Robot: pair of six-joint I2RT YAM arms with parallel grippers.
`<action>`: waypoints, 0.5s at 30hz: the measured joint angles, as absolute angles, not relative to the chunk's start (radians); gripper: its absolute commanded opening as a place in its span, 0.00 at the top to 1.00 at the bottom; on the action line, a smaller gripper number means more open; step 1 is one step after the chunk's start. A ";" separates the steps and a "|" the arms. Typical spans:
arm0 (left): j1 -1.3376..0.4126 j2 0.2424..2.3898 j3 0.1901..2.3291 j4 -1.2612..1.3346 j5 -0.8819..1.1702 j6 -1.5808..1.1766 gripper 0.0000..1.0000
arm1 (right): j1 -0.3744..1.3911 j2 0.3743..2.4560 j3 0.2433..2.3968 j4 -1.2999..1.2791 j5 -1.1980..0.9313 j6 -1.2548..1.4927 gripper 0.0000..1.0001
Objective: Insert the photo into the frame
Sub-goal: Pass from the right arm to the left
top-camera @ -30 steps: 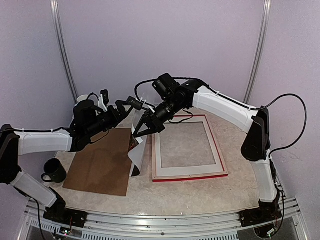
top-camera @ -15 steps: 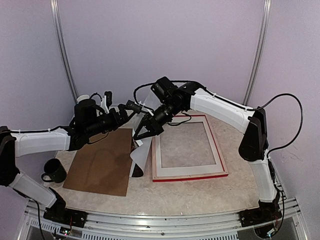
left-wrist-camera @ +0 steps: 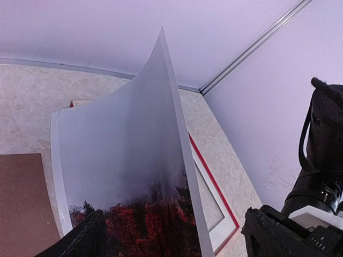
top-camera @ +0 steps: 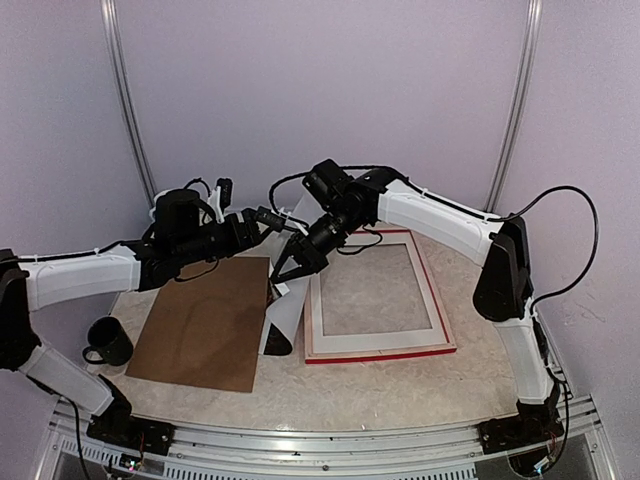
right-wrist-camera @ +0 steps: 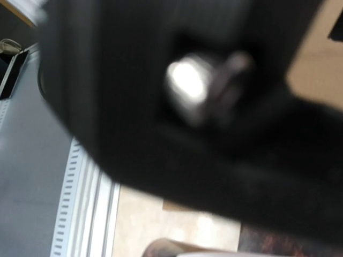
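The photo (top-camera: 281, 318) stands bowed and near upright. Its lower edge rests on the tabletop (top-camera: 400, 400) between the board (top-camera: 205, 325) and the frame (top-camera: 380, 356), with the white back toward the frame. The right gripper (top-camera: 283, 272) holds the sheet near its upper part, jaws clenched on it. The left gripper (top-camera: 268, 218) hovers on the print side, jaws released and wide apart. The frame lies flat, just right of the photo. Step in hand: transfer of the photo to the frame. The next move calls for closing the left gripper on the sheet too, then carrying it rightward over the opening, flattening the curl, and laying it square inside the bars, probably print side down.
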State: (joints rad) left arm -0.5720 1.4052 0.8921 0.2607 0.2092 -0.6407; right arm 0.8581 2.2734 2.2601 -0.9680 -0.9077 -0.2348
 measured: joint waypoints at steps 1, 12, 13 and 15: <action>-0.573 1.411 0.894 0.258 0.208 -0.638 0.17 | 0.856 2.276 2.260 -0.971 -0.907 -0.234 0.92; -0.573 1.409 0.845 0.301 0.210 -0.642 0.19 | 0.856 2.289 2.255 -0.978 -0.911 -0.219 0.91; -0.574 1.399 0.827 0.309 0.211 -0.646 0.18 | 0.857 2.289 2.252 -0.968 -0.914 -0.216 0.91; -0.574 1.379 0.785 0.329 0.213 -0.656 0.18 | 0.857 2.289 2.244 -0.949 -0.920 -0.210 0.91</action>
